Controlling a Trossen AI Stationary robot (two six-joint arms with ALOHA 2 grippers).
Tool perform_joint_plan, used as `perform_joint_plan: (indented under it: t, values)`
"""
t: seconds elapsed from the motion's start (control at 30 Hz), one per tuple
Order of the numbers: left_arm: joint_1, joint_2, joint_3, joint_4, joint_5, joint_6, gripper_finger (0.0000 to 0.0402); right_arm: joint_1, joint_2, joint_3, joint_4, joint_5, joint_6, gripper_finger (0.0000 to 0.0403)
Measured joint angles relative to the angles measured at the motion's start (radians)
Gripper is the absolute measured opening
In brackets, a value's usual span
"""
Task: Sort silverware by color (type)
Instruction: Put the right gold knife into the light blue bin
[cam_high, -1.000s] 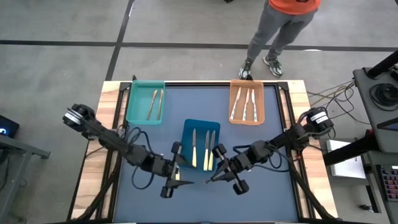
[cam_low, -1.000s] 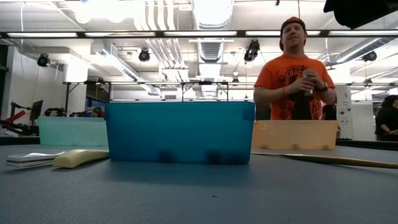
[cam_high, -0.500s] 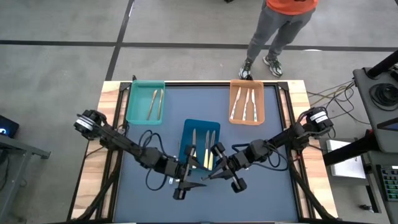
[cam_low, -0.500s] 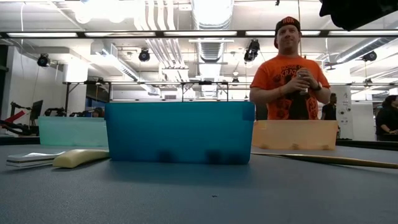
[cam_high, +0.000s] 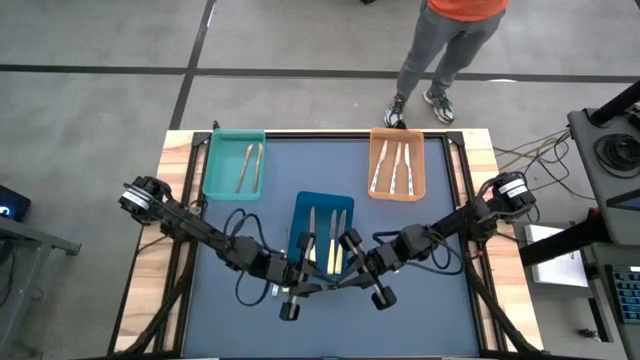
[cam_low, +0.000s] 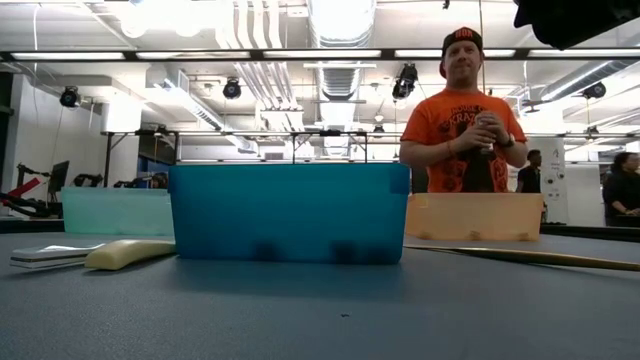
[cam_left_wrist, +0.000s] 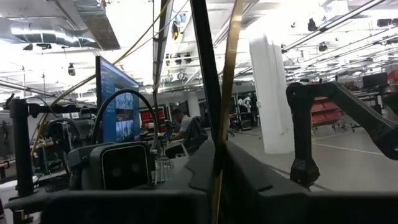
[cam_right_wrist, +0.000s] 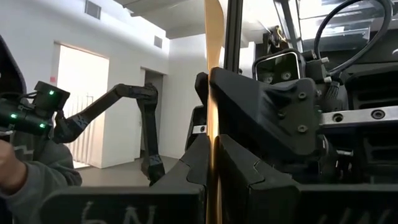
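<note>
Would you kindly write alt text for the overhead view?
Both end effectors, left and right, meet just in front of a blue tray holding utensils. A teal tray and an orange tray sit behind.

Two slim black jointed arms, left arm (cam_high: 200, 232) and right arm (cam_high: 455, 225), each with a round silver-capped motor at the base and looped black cable along the links. Blocky matte-black grippers, left gripper (cam_high: 297, 290) and right gripper (cam_high: 352, 283), with angular moulded finger housings and small screws. Faint chalk-like scrawl on the right wrist's lower housing, unreadable.
</note>
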Motion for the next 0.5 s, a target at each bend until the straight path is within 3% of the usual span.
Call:
perform_joint_plan:
  t: [0.27,0.5]
  values:
    - [0.000,-0.013,0.000,-0.014,-0.042,-0.017,0.0002,0.001,0.000,0.000,-0.013,0.078,0.014,0.0015]
    - [0.000,-0.057,0.000,-0.111,-0.118,-0.032,0.0000,-0.001,0.000,-0.001,-0.026,0.144,0.006,0.0079]
